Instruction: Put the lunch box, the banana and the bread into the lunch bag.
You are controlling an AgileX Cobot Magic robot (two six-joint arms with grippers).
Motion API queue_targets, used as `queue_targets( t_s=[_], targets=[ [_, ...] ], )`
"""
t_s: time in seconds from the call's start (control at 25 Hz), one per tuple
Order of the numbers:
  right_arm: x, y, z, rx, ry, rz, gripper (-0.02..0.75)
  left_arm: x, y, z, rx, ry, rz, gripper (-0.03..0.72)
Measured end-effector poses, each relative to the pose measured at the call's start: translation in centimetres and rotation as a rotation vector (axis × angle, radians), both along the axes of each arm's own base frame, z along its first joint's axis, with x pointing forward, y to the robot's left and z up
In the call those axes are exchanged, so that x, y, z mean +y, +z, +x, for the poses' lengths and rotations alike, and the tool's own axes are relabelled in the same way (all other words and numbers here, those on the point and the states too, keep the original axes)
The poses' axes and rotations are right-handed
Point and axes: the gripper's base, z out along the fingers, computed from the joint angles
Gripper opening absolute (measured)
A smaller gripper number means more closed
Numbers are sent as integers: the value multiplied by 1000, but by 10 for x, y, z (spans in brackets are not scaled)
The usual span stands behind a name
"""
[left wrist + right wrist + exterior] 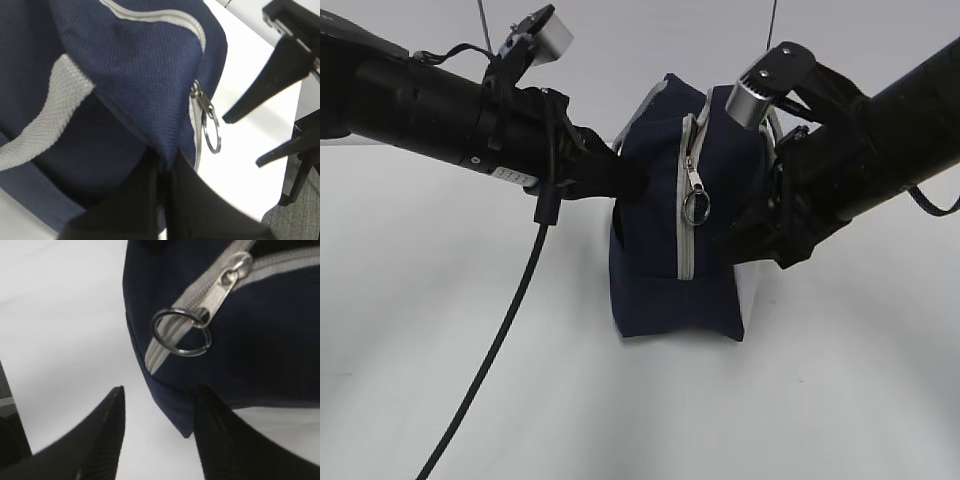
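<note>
The navy lunch bag (655, 270) stands on the white table, its grey zipper facing the exterior camera and the ring pull (696, 207) hanging halfway up. My left gripper (625, 180) is shut on a fold of the bag's fabric at its upper left; in the left wrist view the gripper (165, 167) pinches navy cloth (125, 75) beside the ring pull (212, 135). My right gripper (760, 235) is at the bag's right side. In the right wrist view it (160, 405) is open, below the ring pull (180, 332), both fingers free in front of the bag. The lunch box, banana and bread are out of view.
A black cable (490, 350) hangs from the left arm down over the white table (440, 300). The bag's grey handle strap (45, 130) lies across the left wrist view. My right gripper's open fingers (260, 95) show there at the right.
</note>
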Motion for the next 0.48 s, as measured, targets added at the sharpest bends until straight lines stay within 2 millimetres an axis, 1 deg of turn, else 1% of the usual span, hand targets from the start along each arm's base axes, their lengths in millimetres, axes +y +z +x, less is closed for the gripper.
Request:
queue_targets(
  t_s=[0.12,0.24,0.36,0.48],
  targets=[
    [1,-2,4,-41,12,-2,366,0,0,0,0,0,0,3],
    [3,-7,8,-58,46,-3,393,0,0,0,-1,-1,3,3],
    [4,-12,12,-82,58,-13,403,0,0,0,-1,-1,3,4],
    [3,-11,15,-119,53,-23,403,0,0,0,-1,-1,3,4]
  ],
)
